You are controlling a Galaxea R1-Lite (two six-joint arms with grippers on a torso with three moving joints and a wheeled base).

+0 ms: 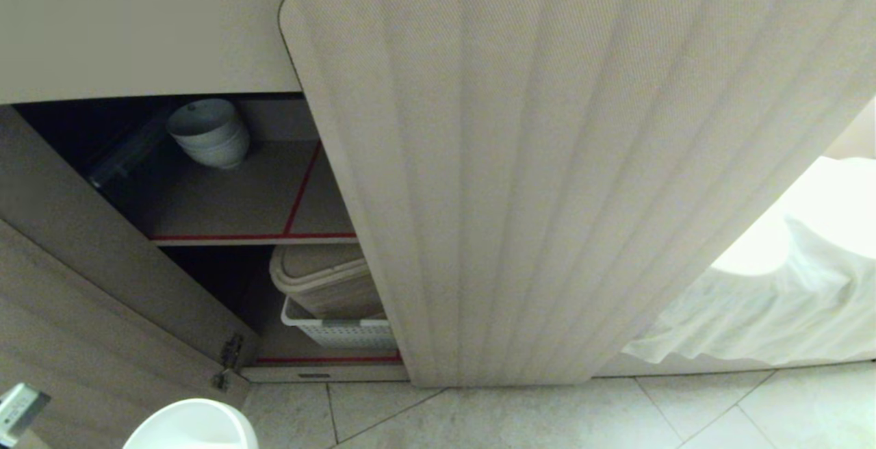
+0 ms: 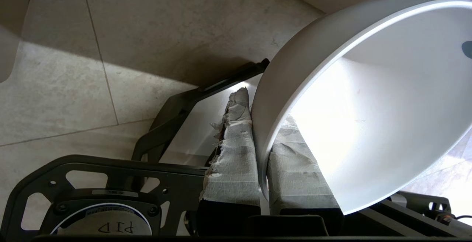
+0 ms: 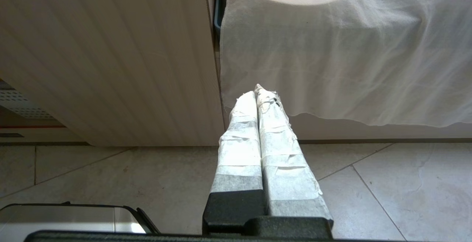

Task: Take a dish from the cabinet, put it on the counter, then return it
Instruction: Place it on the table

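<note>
My left gripper (image 2: 263,149) pinches the rim of the bowl (image 2: 368,105), which shows at the head view's lower left edge, low before the open cabinet (image 1: 246,237). My right gripper (image 3: 258,124) hangs closed and empty. Whether I'm taking out or returning, I can't tell; the counter is out of frame, and more bowls (image 1: 209,133) sit upper left.

The head camera looks down, close to the low beige ribbed cabinet (image 1: 547,182) and the pale stone floor tiles (image 1: 547,415). The left wrist camera sits right behind the small round white bowl (image 2: 368,105), facing the floor. The right wrist camera faces the same ribbed door and the thin white cloth (image 3: 343,57), also in the head view.
</note>
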